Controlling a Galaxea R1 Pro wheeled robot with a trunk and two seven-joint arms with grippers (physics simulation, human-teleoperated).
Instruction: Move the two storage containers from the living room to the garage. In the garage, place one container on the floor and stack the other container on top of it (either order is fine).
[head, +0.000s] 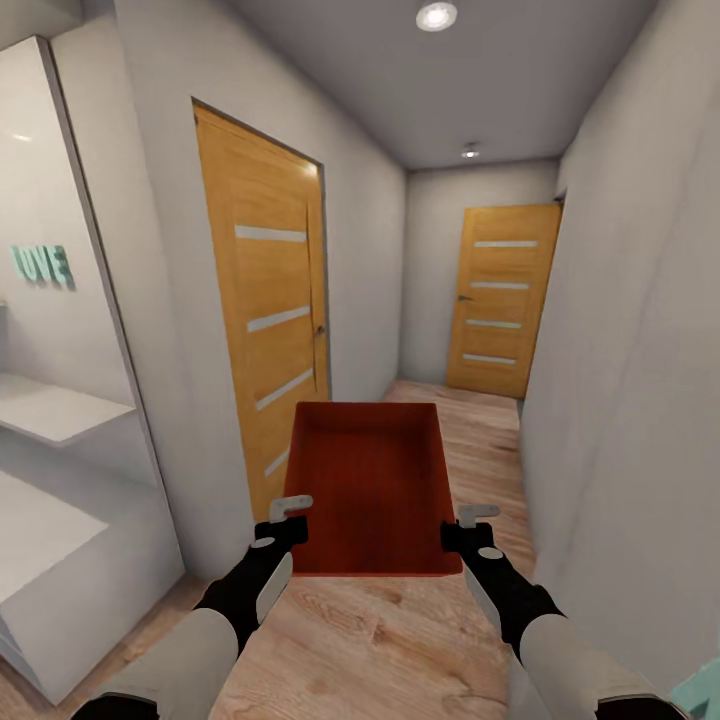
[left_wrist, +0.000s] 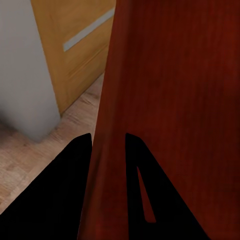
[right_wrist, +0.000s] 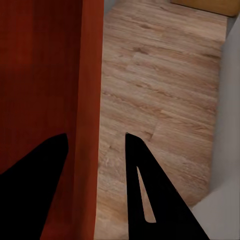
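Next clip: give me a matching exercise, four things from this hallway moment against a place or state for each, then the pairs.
Things:
1. container
2. near door
3. far door
4. ceiling light

Places or states:
A. open, at the hallway's end
B. held between both grippers, above the wood floor
C. lit, overhead
D. in the left wall, beside the container

Pairs: 1-B, 2-D, 3-A, 4-C

The left gripper and right gripper each clamp a side wall of the container.
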